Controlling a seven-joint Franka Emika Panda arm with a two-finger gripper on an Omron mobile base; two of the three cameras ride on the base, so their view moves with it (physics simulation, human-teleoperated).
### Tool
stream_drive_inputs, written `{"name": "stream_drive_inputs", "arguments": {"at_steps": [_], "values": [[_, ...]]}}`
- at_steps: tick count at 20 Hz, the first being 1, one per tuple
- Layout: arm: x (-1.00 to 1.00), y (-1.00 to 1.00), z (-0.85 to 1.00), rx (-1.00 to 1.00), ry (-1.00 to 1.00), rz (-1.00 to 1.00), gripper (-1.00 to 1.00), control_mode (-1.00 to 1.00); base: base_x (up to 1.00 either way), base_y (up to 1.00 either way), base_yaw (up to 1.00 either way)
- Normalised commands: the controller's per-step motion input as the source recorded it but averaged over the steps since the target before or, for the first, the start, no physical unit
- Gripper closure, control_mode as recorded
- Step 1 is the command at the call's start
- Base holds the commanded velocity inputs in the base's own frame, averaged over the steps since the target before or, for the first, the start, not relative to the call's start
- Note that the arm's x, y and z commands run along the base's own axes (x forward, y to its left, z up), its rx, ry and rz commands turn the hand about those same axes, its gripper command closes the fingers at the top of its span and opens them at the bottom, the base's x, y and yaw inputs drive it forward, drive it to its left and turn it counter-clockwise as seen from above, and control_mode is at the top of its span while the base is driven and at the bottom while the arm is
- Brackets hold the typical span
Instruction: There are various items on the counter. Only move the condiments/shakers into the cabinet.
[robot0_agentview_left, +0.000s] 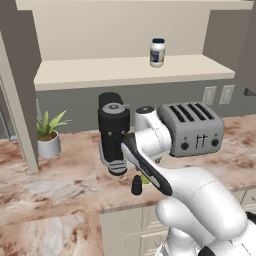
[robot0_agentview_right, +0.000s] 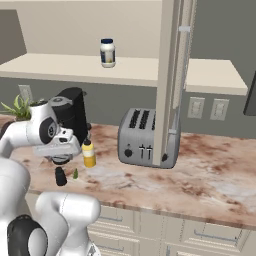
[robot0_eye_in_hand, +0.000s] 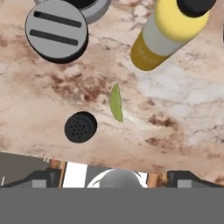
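The white jar with a dark blue lid (robot0_agentview_left: 157, 52) (robot0_agentview_right: 107, 53) stands on the cabinet's cream shelf (robot0_agentview_left: 100, 72) (robot0_agentview_right: 60, 67). On the marbled counter (robot0_agentview_left: 55, 192) (robot0_agentview_right: 210, 175), the yellow squeeze bottle (robot0_agentview_right: 89, 154) (robot0_eye_in_hand: 168, 37) stands upright beside the coffee machine. The short black shaker (robot0_agentview_left: 136, 186) (robot0_agentview_right: 60, 176) (robot0_eye_in_hand: 80, 127) sits near the front edge. A tiny green piece (robot0_agentview_right: 75, 174) (robot0_eye_in_hand: 116, 103) lies between them. My gripper (robot0_eye_in_hand: 113, 177) (robot0_agentview_right: 58, 151) hangs open above the counter, pointing down, with the shaker just ahead of its left tip. Nothing is held.
The black coffee machine (robot0_agentview_left: 114, 127) (robot0_agentview_right: 74, 114) stands right behind my hand, its round drip tray (robot0_eye_in_hand: 57, 30) close by. A silver toaster (robot0_agentview_left: 195, 127) (robot0_agentview_right: 142, 137) stands to the right and a potted plant (robot0_agentview_left: 49, 132) to the left. An open cabinet door (robot0_agentview_right: 172, 75) hangs beside the shelf.
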Motion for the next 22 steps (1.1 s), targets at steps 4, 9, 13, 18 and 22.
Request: {"name": "stream_drive_inputs", "arguments": {"at_steps": [4, 9, 13, 18, 22], "values": [[-0.03, 0.21, -0.61, 0.01, 0.0, 0.0, -1.0, -1.0, 0.0, 0.0, 0.0], [-0.01, 0.1, -0.39, 0.09, 0.0, 0.0, -1.0, -1.0, 0.0, 0.0, 0.0], [0.0, 0.05, -0.16, 0.08, -0.02, 0.0, -1.0, -1.0, 0.0, 0.0, 0.0], [0.01, 0.12, -0.1, 0.0, -0.05, 0.0, -1.0, -1.0, 0.0, 0.0, 0.0], [0.06, 0.19, -0.21, 0.0, -0.04, 0.0, -1.0, -1.0, 0.0, 0.0, 0.0]]}}
